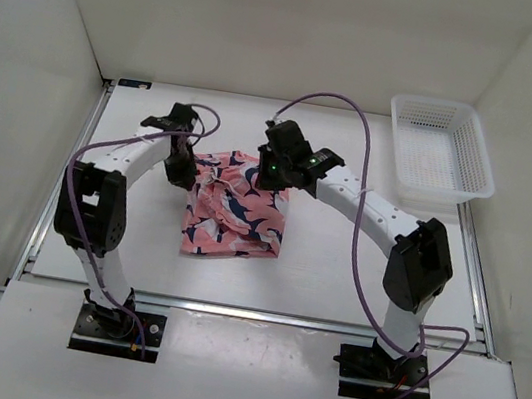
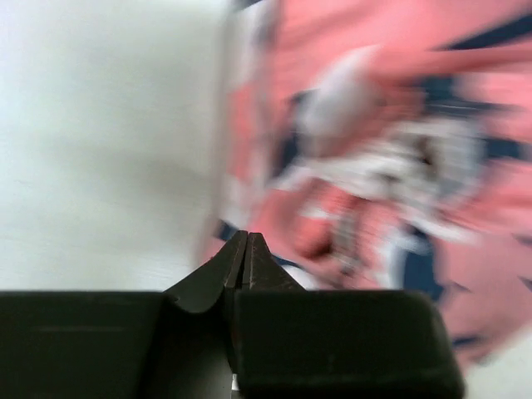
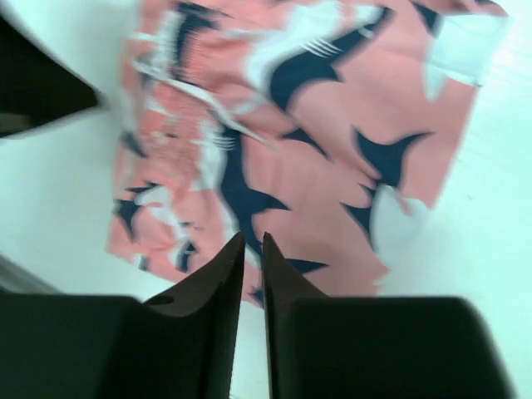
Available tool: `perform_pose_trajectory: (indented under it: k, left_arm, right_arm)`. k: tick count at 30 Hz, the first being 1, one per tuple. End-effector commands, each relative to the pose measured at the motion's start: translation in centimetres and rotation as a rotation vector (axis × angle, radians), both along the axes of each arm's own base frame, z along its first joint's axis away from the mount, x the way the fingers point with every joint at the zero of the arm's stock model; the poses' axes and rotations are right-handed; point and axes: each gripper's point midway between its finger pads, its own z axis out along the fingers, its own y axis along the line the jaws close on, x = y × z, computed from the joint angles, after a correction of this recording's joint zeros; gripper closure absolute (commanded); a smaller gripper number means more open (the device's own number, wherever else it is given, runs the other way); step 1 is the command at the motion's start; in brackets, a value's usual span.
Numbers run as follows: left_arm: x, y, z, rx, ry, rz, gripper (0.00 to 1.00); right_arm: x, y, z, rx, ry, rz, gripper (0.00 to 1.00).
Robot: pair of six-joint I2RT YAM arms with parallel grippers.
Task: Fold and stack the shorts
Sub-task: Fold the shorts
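The shorts point(image 1: 236, 207) lie bunched and partly folded on the white table between my two arms, coral-pink with navy and white shapes. My left gripper point(image 1: 180, 172) is at their left edge. In the left wrist view its jaws point(image 2: 247, 235) are pressed together with nothing between them, and the shorts point(image 2: 374, 166) show blurred to the right. My right gripper point(image 1: 271, 178) hovers over the shorts' far right part. In the right wrist view it point(image 3: 252, 238) shows only a thin slit and holds nothing, with the shorts point(image 3: 316, 141) spread below.
A white mesh basket point(image 1: 441, 151) stands at the back right of the table. White walls close in the table on the left, back and right. The dark shape at the upper left of the right wrist view point(image 3: 33, 83) is part of the left arm.
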Motion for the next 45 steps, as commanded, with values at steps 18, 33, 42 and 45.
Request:
perform_pose_trajectory:
  k: [18,33,42,45]
  left_arm:
    - [1.3,-7.0,1.3,-0.036,-0.021,-0.265,0.36]
    - [0.5,-6.5,8.2,-0.057,-0.157,-0.218,0.9]
    - [-1.4,-4.1,9.8,-0.053,-0.174,-0.155,0.9]
    - [-1.9,-3.1,8.1,-0.045,-0.149,-0.132,0.9]
  right_arm:
    - [0.9,-8.5,-2.8,-0.098,0.068,-0.129,0.58]
    - [1.8,-11.2,-1.7,-0.106,0.036,-0.203,0.58]
    - [1.5,-11.2,-2.0,-0.118,0.038,-0.169,0.5]
    - [0.7,-8.8,-3.5,-0.062,0.111,-0.052,0.05]
